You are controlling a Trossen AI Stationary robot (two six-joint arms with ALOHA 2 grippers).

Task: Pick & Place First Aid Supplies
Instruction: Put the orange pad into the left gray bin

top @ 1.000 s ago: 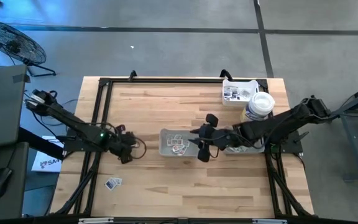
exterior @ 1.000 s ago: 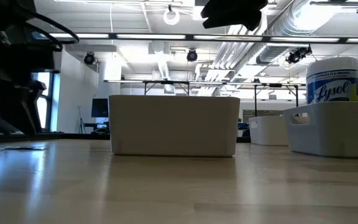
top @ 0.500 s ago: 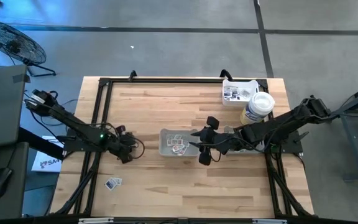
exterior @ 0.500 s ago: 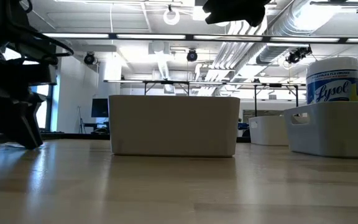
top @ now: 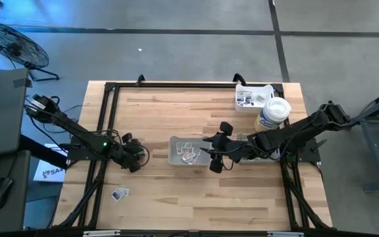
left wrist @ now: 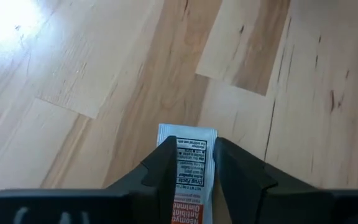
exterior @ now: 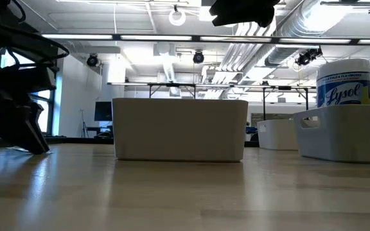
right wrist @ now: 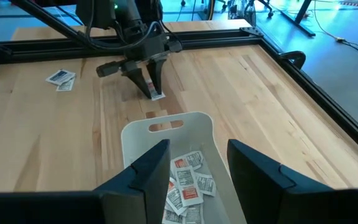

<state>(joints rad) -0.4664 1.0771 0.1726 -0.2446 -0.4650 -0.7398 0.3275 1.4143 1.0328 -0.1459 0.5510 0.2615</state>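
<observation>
Leftmost, two loose packets (top: 119,193) lie on the table (top: 176,204) near its front-left corner, well apart from the left gripper (top: 135,162) and on its near side. Left gripper low at the table surface, left of centre; its jaws stand on either side of one white packet with dark and orange print (left wrist: 188,177), which lies flat on the wood between the fingers (left wrist: 160,168). Whether the jaws are already clamped on it I cannot tell.

Next along, grey tray (top: 174,153) at table centre, several squarish white packets (right wrist: 185,183) heaped inside. Right gripper (top: 217,153) hangs above the tray's right end, jaws partly open, nothing between them.

Beyond the right gripper: second tray (top: 242,97) with more packets at the far-right corner, and a white round-lidded bottle (top: 274,113) just beside it.
</observation>
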